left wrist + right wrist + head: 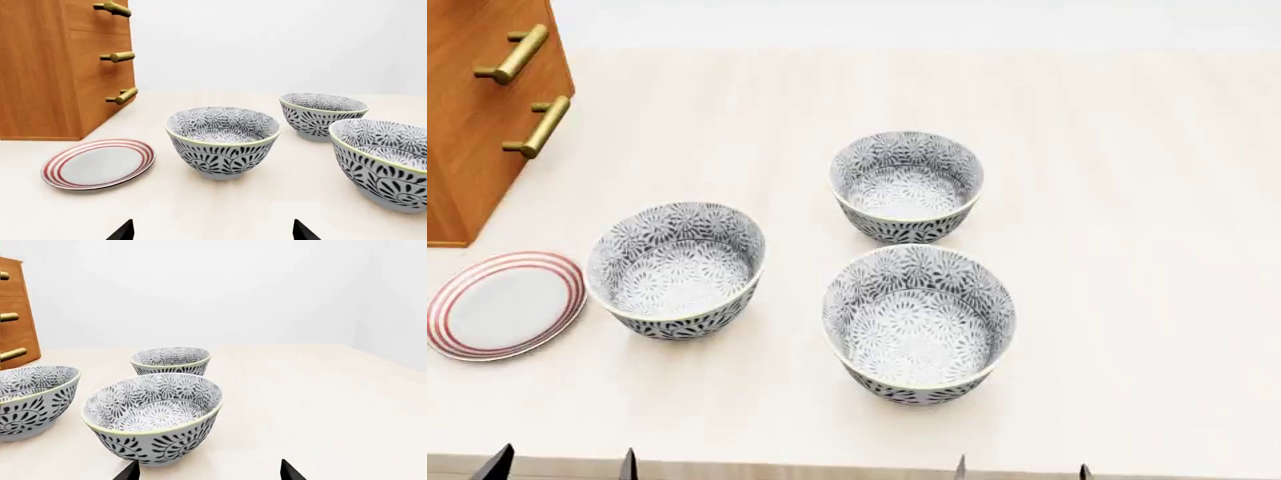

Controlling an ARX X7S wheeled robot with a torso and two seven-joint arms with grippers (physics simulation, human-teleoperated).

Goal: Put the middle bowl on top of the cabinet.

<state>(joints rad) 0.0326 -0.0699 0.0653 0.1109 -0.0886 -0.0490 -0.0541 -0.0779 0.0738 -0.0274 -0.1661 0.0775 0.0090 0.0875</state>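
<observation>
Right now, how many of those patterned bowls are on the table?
3. One bowl sits beside the red-ringed plate, one lies farther back, and one is nearest the robot. None looks hidden.

A simulated, bare domestic-style setting is shown rather than a real room: a plain pale cream tabletop (1148, 200) is backed by blank white walls (220, 290). Household tableware is laid out on it, three patterned bowls (918, 322) and a red-ringed plate (505, 304), beside an orange-brown wooden drawer cabinet (60, 65) with brass handles (117, 56)
</observation>
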